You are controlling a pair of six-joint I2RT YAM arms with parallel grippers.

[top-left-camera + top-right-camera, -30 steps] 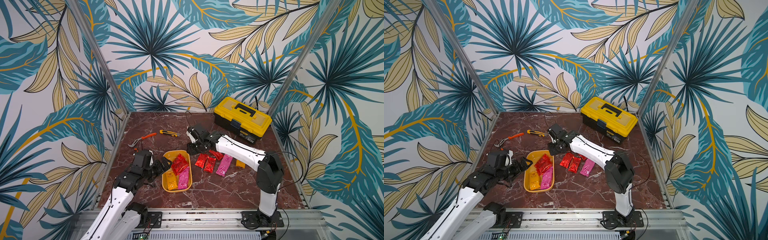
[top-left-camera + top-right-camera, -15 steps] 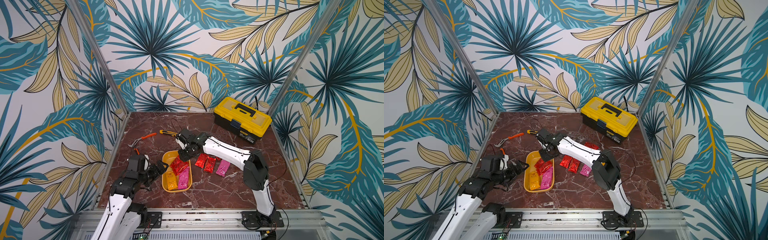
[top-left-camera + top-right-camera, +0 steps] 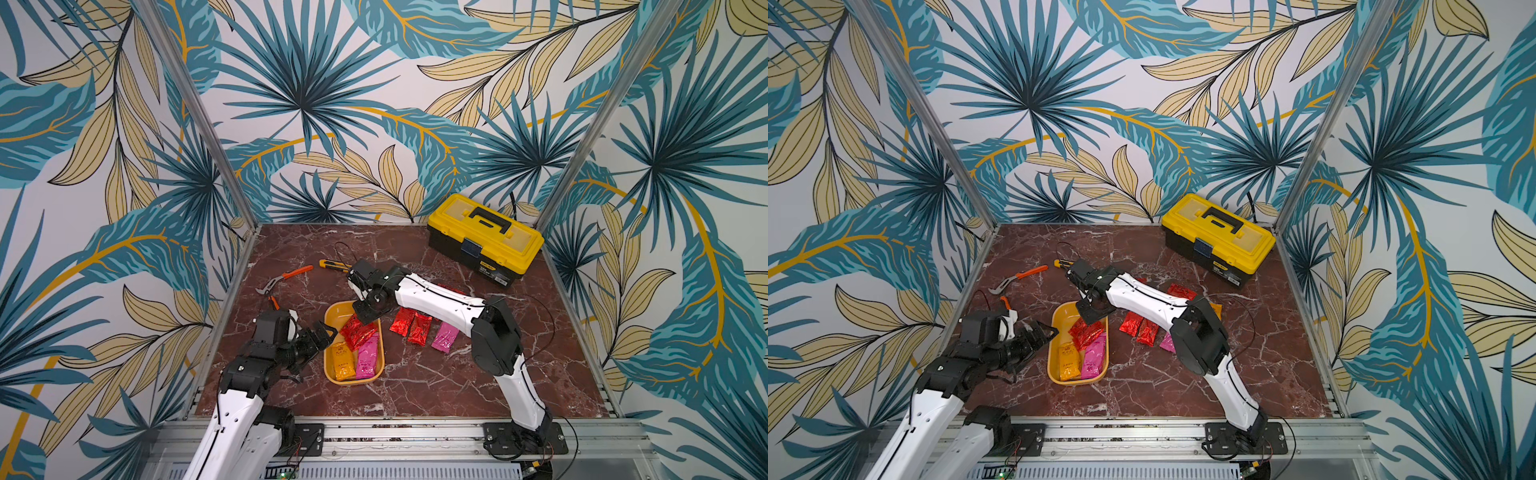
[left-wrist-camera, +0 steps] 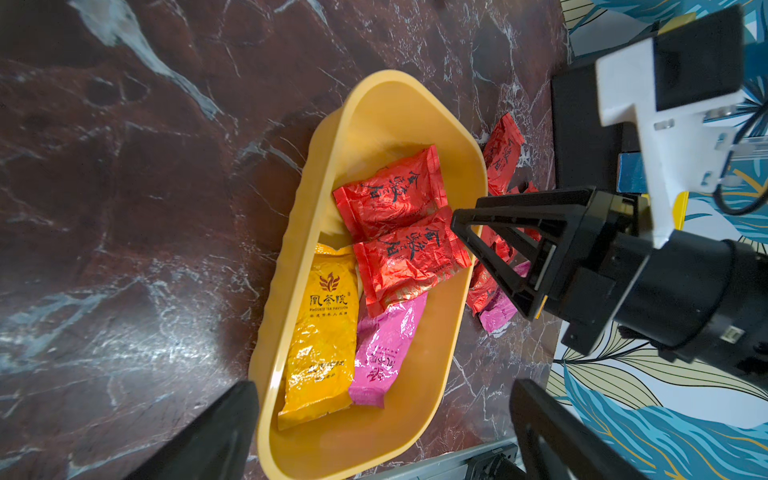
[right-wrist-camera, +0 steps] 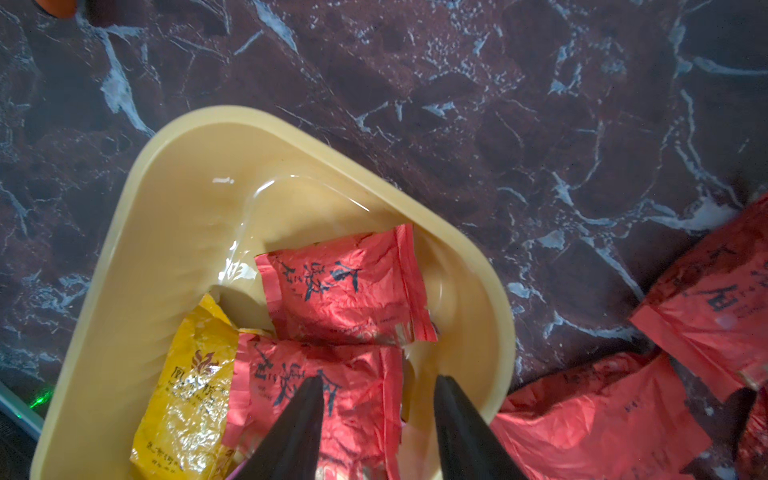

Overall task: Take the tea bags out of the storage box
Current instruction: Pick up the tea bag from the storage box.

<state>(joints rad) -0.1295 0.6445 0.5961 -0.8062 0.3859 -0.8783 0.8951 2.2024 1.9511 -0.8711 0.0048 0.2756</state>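
The storage box (image 3: 353, 381) (image 3: 1075, 382) is a mustard-yellow tray near the table's front. Inside lie two red tea bags (image 4: 390, 195) (image 4: 409, 257), an orange-yellow one (image 4: 328, 328) and a pink one (image 4: 384, 345). More tea bags lie on the table right of the box: red (image 3: 402, 322) (image 3: 419, 330) and pink (image 3: 445, 336). My right gripper (image 3: 365, 313) (image 5: 378, 386) hangs open over the box's far end, above a red tea bag (image 5: 332, 399), holding nothing. My left gripper (image 3: 324, 332) (image 4: 382, 384) stands wide open at the box's left rim, empty.
A yellow-lidded black toolbox (image 3: 484, 243) stands at the back right. Orange-handled pliers (image 3: 286, 276) and a yellow utility knife (image 3: 330, 264) lie behind the box on the left. Metal frame posts and patterned walls close in both sides.
My right arm has swung left from the tea bags on the table to above the box's far end, its jaws widening a little. The left gripper stays open beside the box.
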